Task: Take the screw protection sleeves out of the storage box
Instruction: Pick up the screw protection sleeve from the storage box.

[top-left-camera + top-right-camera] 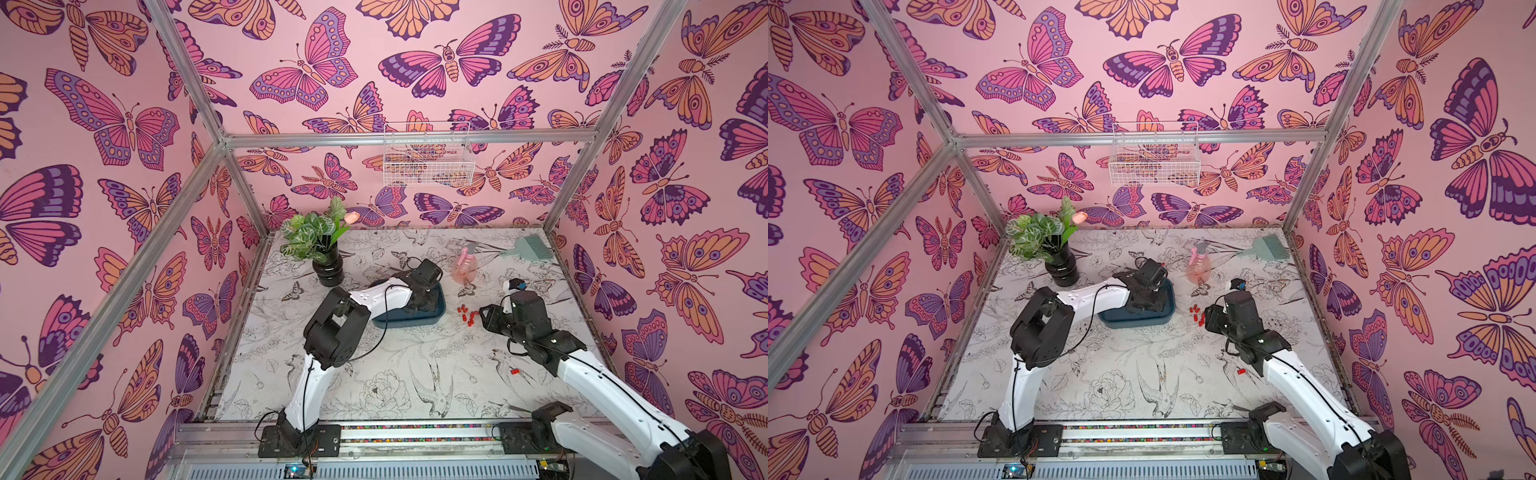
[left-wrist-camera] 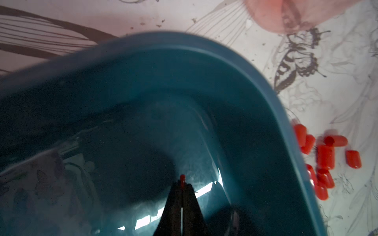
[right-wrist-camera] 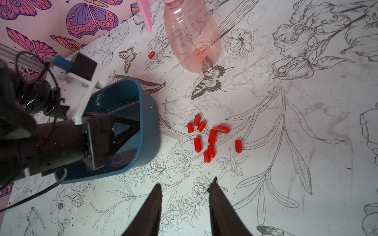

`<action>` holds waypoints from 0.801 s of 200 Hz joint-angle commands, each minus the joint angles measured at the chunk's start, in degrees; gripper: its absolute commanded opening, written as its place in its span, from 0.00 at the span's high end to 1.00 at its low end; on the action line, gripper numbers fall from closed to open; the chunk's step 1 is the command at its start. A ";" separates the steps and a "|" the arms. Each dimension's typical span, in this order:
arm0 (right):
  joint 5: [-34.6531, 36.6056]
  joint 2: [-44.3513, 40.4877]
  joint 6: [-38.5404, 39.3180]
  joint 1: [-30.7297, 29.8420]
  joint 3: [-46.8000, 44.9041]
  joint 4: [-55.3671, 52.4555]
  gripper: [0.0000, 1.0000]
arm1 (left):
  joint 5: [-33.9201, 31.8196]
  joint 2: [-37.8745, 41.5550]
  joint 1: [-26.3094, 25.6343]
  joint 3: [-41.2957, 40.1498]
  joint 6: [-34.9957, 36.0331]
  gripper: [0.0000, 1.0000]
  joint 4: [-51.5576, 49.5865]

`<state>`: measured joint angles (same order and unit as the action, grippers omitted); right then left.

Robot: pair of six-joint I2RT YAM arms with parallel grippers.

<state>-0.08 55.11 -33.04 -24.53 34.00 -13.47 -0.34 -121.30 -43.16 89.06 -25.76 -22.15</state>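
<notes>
The teal-blue storage box [image 1: 415, 323] [image 1: 1138, 322] sits mid-table. My left gripper [image 2: 182, 185] reaches down inside it, jaws shut on one tiny red screw protection sleeve [image 2: 182, 178] that pokes out past the fingertips, just above the box floor [image 2: 143, 122]. Several more red sleeves [image 3: 210, 137] [image 1: 467, 316] [image 2: 325, 157] lie in a loose pile on the table beside the box's right wall [image 3: 147, 130]. My right gripper [image 3: 185, 187] [image 1: 484, 316] hovers open and empty next to that pile.
A pink spray bottle [image 1: 465, 266] [image 3: 192, 40] stands behind the pile, with a stray sleeve [image 3: 151, 54] near it. Another stray sleeve [image 1: 515, 371] lies by the right arm. A black vase with a plant [image 1: 326, 266], a green brush [image 1: 525, 247] and a wall-hung wire basket [image 1: 428, 162] stand further back.
</notes>
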 commanded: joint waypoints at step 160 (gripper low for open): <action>6.80 -15.85 -1.49 -0.50 -5.91 -0.07 0.60 | 5.71 13.03 -1.75 -11.27 -0.32 0.94 23.38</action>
<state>2.22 44.51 -33.21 -24.53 30.89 -13.85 2.42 -107.98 -44.27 76.25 -25.98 -0.71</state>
